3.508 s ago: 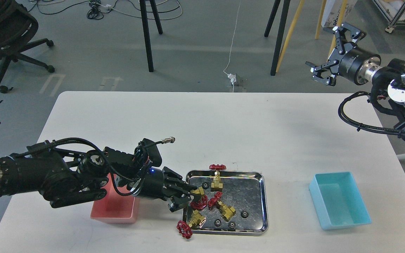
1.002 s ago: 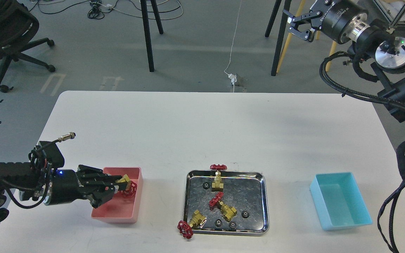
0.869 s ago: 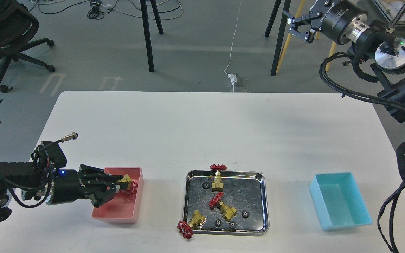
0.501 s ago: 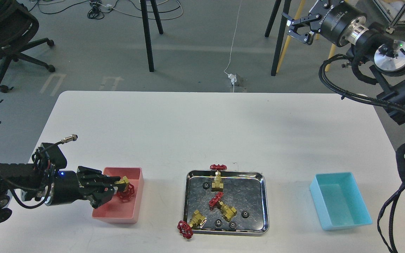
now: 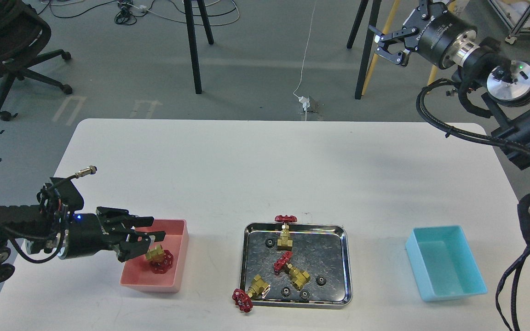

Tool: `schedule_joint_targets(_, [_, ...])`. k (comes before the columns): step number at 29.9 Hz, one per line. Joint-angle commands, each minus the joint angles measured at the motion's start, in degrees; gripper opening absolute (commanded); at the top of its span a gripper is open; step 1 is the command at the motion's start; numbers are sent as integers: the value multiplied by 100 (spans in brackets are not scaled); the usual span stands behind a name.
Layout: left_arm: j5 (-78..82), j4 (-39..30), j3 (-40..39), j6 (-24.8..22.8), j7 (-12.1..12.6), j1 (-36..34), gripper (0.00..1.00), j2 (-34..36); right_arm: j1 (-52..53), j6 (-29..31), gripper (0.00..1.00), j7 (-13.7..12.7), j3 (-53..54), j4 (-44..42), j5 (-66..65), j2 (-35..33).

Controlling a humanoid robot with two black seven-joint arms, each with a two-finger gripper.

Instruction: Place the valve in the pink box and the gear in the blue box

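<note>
My left tool [image 5: 147, 242] now stands spread over the far-left part of the pink box [image 5: 175, 257], its fingers apart and nothing between them. Half a second ago those fingers were pinched on the valve [image 5: 158, 259] and held it above the bin. Now the valve lies on the floor of the pink box, brass body up-left and red handwheel toward the right, just below and clear of my fingertips. The tool has also pulled back a little to the left compared with a second ago.

My right tool [image 5: 396, 39] hangs high above the far right edge of the desk [image 5: 292, 170], well apart from everything on it. Its fingers are spread wide and hold nothing. It sits slightly lower and more to the left than it did a second ago.

The steel tray [image 5: 345, 262] in the middle looks unchanged. One valve stands at its far rim with the red wheel over the edge, a second lies near the centre, and a third hangs over the near-left corner with its wheel on the desk. Several small black gears, among them the gear [image 5: 321, 280] near the right wall, lie scattered on the tray floor. The blue box [image 5: 474, 276] stands to the right of the tray, in the same spot as before.
</note>
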Motion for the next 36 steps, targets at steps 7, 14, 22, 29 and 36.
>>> schedule_joint_targets(7, [-2810,-327,-1929,-966,0,43,65,-64,814,0,100,-183,-2175,589,-2836,-392])
schedule_joint_targets(14, [-5878,-495,-2730,-1907,0,69,67,-1135,885,0,100,-227,-3958,3046,-4560,-1051])
schedule_joint_targets(22, [-6224,-503,-3538,-2057,0,236,68,-2024,1315,0,100,-298,-6193,5396,-6258,-1666])
schedule_joint_targets(29, [-6215,-477,-3645,-2005,0,350,70,-2305,1641,0,99,-298,-6774,5995,-7155,-1282])
schedule_joint_targets(36, [-6215,-477,-3654,-1987,0,491,70,-2297,1667,0,74,-306,-6924,6004,-7629,-586])
